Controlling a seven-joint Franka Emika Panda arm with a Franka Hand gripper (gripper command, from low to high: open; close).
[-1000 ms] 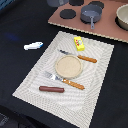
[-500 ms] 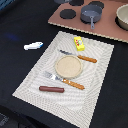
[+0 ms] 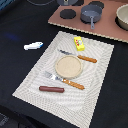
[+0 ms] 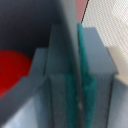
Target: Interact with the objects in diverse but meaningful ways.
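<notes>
1. From my station, nothing on the table differs from the pictures of a second ago — the white-and-blue toy fish [image 3: 33, 45] lies on the black cloth just off the woven mat [image 3: 30, 82], the yellow block [image 3: 79, 43] near the mat's far edge, the brown sausage stick [image 3: 51, 89] at its near edge.
2. The tan round plate [image 3: 68, 66] sits between the orange-handled knife [image 3: 81, 57] and fork [image 3: 66, 81].
3. My wrist view shows the gripper [image 4: 75, 80] with teal pads [image 4: 85, 75] pressed together on a thin grey wall — likely the pot's rim, though I cannot tell. The red tomato [image 4: 11, 72] is beside it.
4. I judge the grasp settled, the carry under way.
5. No writing is legible.
</notes>
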